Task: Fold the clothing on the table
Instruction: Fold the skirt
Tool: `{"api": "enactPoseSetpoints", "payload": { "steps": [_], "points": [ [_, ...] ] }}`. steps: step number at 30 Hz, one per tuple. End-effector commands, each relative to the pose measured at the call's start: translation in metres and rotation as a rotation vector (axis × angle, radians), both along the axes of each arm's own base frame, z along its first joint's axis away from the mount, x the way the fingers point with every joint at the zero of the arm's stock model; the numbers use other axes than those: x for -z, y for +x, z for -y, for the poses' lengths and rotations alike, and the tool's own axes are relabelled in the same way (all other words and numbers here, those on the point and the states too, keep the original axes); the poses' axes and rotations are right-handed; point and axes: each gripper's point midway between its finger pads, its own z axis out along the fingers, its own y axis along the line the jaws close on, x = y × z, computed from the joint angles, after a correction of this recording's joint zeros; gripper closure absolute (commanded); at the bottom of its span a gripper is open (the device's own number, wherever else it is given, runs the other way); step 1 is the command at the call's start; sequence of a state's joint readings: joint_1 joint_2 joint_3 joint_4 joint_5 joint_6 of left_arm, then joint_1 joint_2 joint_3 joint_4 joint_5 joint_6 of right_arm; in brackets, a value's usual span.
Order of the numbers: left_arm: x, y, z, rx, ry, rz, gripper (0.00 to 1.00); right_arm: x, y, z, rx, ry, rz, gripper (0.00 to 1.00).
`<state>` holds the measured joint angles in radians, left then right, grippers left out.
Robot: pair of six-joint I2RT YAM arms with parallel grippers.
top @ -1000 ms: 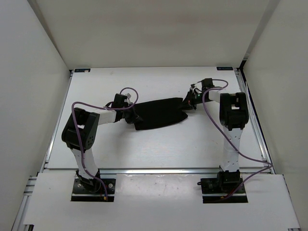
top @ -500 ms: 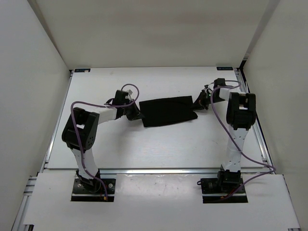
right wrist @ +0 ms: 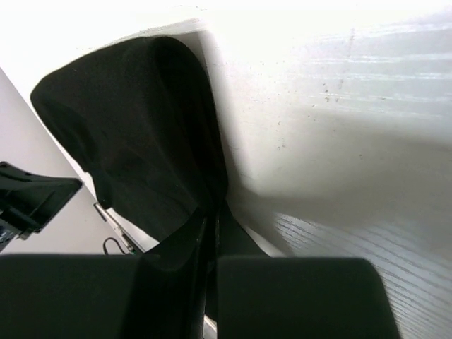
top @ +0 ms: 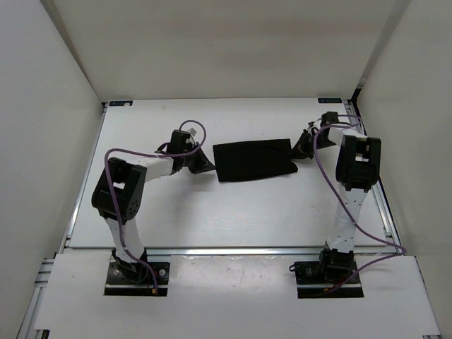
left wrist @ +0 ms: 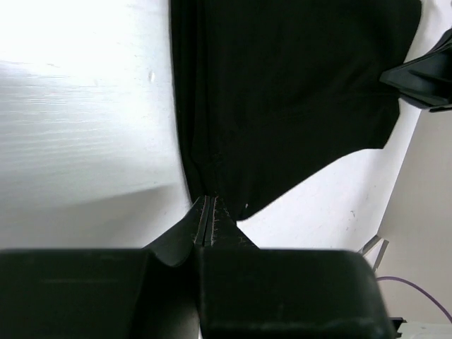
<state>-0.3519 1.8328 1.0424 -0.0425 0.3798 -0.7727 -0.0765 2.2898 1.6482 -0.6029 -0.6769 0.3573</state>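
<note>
Clothing lies flat at the middle of the table. Left fingers shut but empty by its left end, right fingers pinched shut on its right end. Grip the left end, lift both ends evenly, keep it taut, and align the edges before release.

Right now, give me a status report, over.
Left claw shut, empty, by one end of plain black soft cloth. Right claw shut on opposite end. No obstruction seen.
</note>
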Motion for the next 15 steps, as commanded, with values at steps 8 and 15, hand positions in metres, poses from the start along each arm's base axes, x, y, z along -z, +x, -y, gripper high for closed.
{"api": "enactPoseSetpoints", "payload": {
  "steps": [8,15],
  "points": [
    [0.018,0.023,0.029,0.014,0.025,0.025,0.96,-0.025,-0.002,-0.007,-0.037,-0.024,0.065,1.0],
    [0.048,0.014,0.028,0.048,0.185,-0.027,0.98,-0.036,0.001,-0.005,-0.038,-0.067,0.096,1.0]
  ]
}}
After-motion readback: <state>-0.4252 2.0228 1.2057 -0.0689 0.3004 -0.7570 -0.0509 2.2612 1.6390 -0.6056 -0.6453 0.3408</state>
